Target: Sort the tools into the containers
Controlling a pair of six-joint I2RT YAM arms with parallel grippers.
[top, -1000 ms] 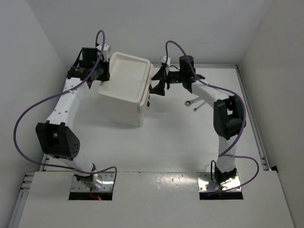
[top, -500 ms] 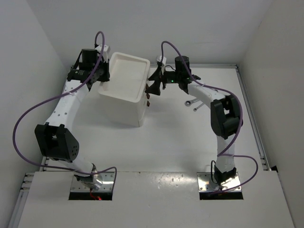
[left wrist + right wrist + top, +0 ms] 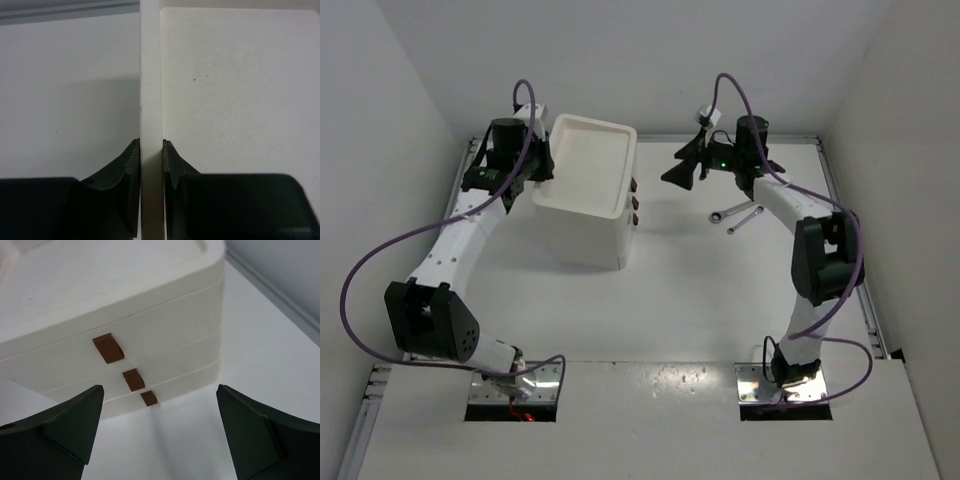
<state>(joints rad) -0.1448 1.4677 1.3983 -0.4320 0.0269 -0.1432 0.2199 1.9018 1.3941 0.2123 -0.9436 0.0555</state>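
The white cabinet [image 3: 582, 205] stands at the back left of the table, its tray top [image 3: 582, 160] bare and its drawers shut. Three red-brown handles [image 3: 634, 203] face right; they also show in the right wrist view [image 3: 123, 371]. My left gripper [image 3: 532, 178] is shut on the cabinet's left rim [image 3: 150, 100]. My right gripper [image 3: 685, 166] is open and empty, held above the table a little right of the handles. Two silver wrenches [image 3: 736, 215] lie on the table below the right arm. The pliers and the screwdriver are out of view.
A raised rail [image 3: 842, 220] runs along the table's right side and back. The white wall stands close behind the cabinet.
My right gripper has drawn back to the right, away from the cabinet's drawer front. The drawers now sit flush. The left gripper still holds the rim.
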